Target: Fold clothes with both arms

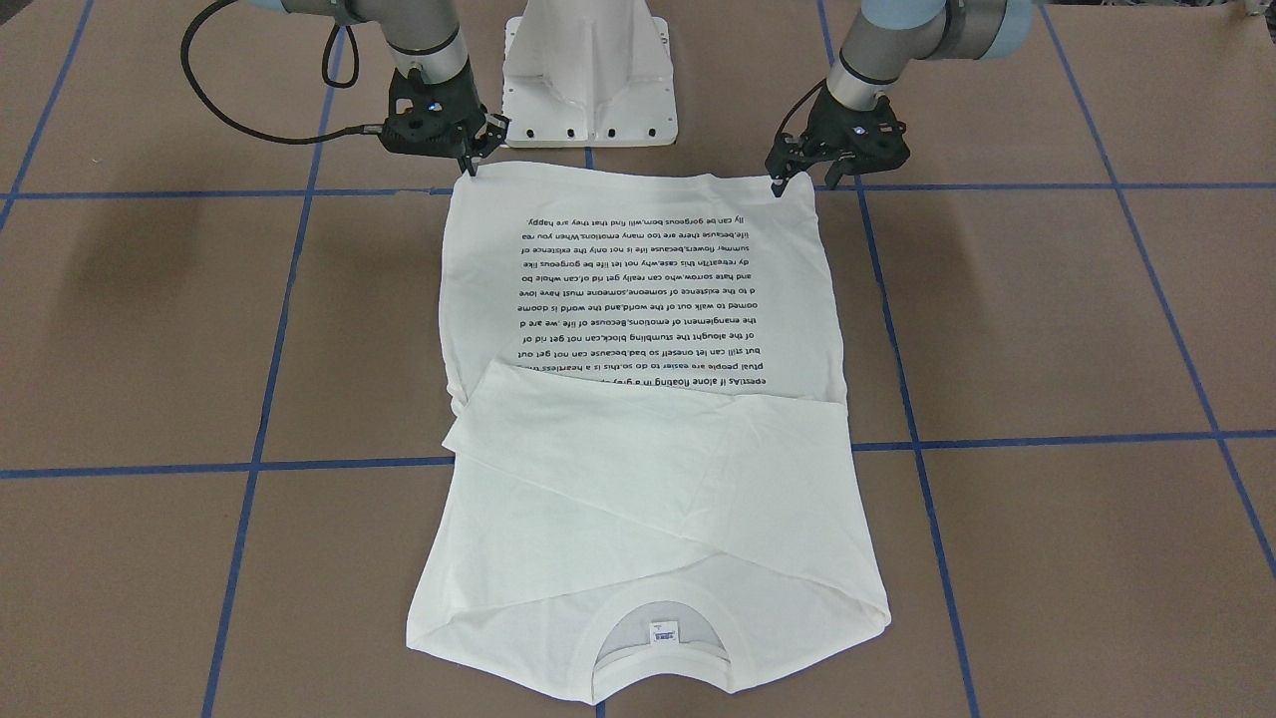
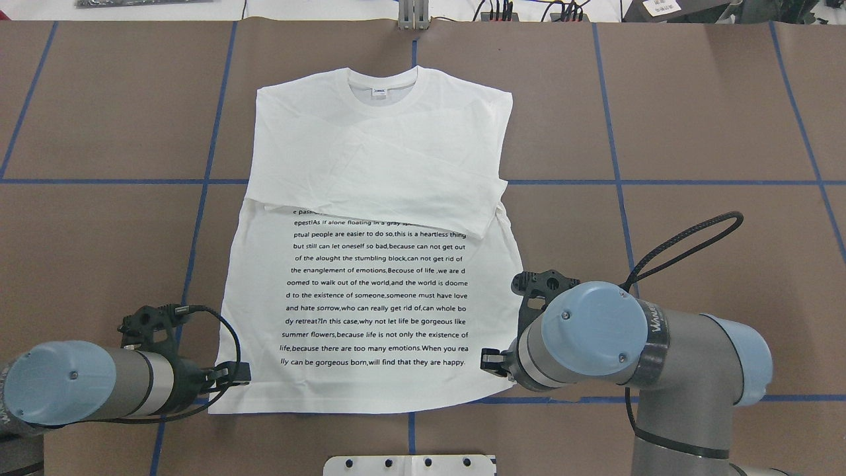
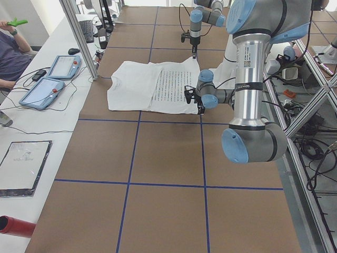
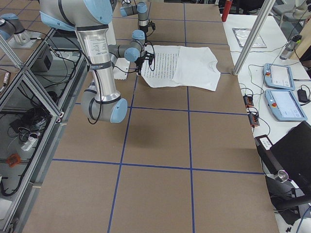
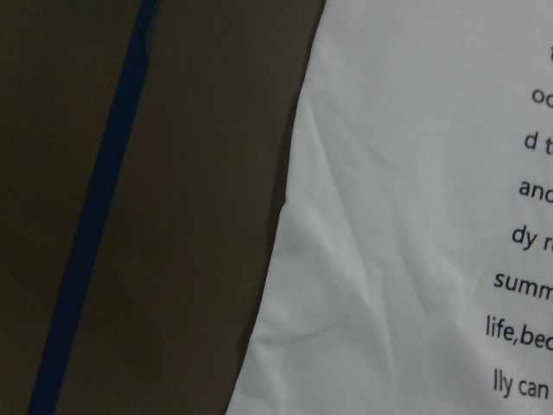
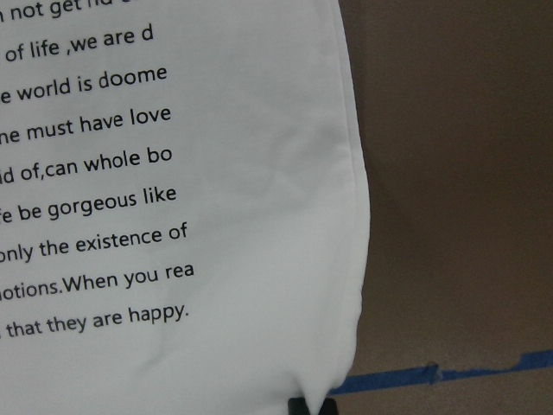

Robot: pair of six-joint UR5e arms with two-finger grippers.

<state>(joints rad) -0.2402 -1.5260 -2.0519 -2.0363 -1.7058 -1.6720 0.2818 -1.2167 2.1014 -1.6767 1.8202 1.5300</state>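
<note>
Collar (image 1: 658,605) nearest; T-shirt (image 1: 638,299) flat on table (image 1: 1047,329), text up, sleeves (image 1: 618,449) already crossed over chest. Right gripper (image 1: 469,165) pinches one hem corner. Left gripper (image 1: 780,181) at the other; still open. Hem-to-collar fold seemingly remains.

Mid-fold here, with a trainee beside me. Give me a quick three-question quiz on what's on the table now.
1. True or false: the collar lies at the end away from the robot.
2. The left gripper and right gripper are at the T-shirt's: A) shoulders, B) hem corners, C) cuffs.
3. Fill in: the folded-in sleeves cover the top lines of printed ___.
Key: 1 true; 2 B; 3 text.
</note>
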